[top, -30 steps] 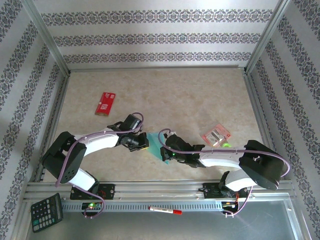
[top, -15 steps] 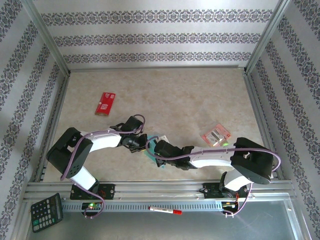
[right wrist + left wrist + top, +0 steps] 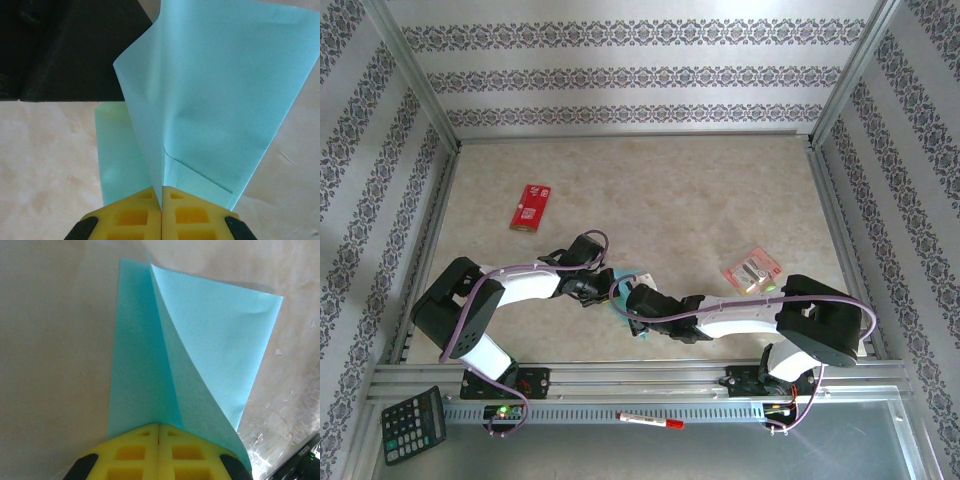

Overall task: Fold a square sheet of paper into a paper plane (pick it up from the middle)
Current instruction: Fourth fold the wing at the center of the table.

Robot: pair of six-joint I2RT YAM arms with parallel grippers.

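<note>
The square sheet of paper [image 3: 634, 275] is light teal-blue and creased, lying near the table's front middle, mostly hidden under both wrists. In the left wrist view the paper [image 3: 200, 340] has one flap flat on the table and one flap rising from a crease that runs into my left gripper [image 3: 159, 426], whose yellow pads are shut on its near edge. My right gripper [image 3: 161, 190] is shut on a raised flap of the paper [image 3: 215, 90]. From above, the left gripper [image 3: 603, 290] and right gripper [image 3: 623, 300] almost touch. The left gripper's black body [image 3: 70, 45] looms close in the right wrist view.
A red rectangular packet [image 3: 531, 206] lies at the left back. A small pink-and-yellow packet [image 3: 752, 270] sits right of the arms. A calculator [image 3: 413, 424] and a pen [image 3: 650, 420] rest on the metal rail in front. Aluminium frame posts edge the table.
My right gripper has moved a little left over the paper, closer to the left gripper, now covering most of the sheet. The left arm shifted only slightly.
</note>
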